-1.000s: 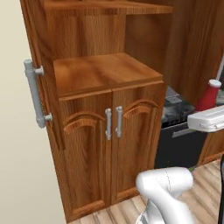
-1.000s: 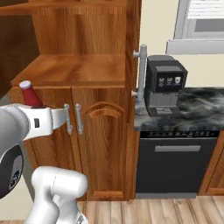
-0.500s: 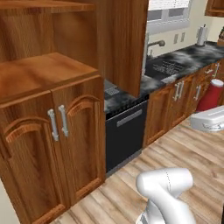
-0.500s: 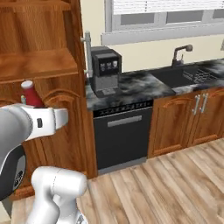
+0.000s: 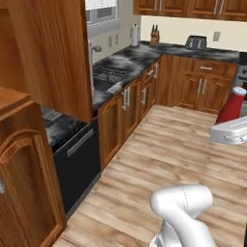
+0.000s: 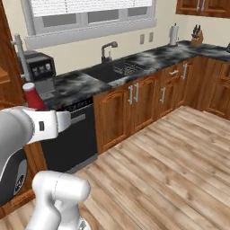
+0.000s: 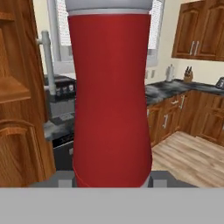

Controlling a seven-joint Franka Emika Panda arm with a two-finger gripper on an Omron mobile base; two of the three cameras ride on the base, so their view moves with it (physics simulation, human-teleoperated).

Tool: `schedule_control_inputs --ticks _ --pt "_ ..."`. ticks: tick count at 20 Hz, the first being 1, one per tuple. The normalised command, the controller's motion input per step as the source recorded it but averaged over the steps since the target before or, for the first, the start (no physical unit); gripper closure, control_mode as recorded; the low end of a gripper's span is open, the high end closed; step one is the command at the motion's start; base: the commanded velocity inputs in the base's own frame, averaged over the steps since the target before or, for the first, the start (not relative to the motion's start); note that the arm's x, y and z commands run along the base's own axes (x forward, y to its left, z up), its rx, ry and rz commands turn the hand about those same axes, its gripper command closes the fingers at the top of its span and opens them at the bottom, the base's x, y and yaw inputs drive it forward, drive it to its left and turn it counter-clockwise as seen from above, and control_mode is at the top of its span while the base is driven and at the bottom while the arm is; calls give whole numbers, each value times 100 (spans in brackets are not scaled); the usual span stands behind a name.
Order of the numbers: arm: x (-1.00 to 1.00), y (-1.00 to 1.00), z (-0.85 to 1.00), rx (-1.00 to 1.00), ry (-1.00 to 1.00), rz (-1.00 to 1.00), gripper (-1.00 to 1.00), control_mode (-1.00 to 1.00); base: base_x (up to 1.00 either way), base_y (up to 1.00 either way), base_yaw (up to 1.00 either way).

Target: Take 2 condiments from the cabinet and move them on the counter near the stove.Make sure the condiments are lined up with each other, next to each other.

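Bottle (image 7: pixel 111 96) first: we have the red one upright between our gripper's (image 7: pixel 112 180) fingers (image 7: pixel 65 178), which stand partly closed against its base, one on each side, so we judge the grip firm. Holding it low at the base and vertical keeps the pale cap up and the contents level while we travel, which seems the reason for this carry. In the left base view the bottle (image 5: pixel 231 104) rides above the white hand, out over the wooden floor (image 5: pixel 193 149), well apart from the counter (image 5: pixel 120 65); in the right base view it (image 6: pixel 33 95) shows in front of the coffee machine (image 6: pixel 38 72) that sits on the counter beside the cabinet (image 5: pixel 46 53). Beyond the bottle in the hand view lie the sink (image 6: pixel 114 69) end of the counter, a knife block (image 7: pixel 188 74) and a paper towel roll (image 7: pixel 169 72). At the far right edge of the left base view a grey sliver may be the stove, though we cannot tell. We judge this to be the carry of one condiment, with placing not yet done. We see no label, brand or writing on the bottle, and the coffee machine's panel is too small to read.
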Motion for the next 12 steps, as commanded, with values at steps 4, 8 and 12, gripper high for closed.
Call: schedule_control_inputs --ticks 4,8,12 --pt "0 0 0 0 0 0 100 100 40 0 -42" --pt "0 0 0 0 0 0 100 100 73 -14 -38" --pt "0 0 0 0 0 0 100 100 100 -38 -35"
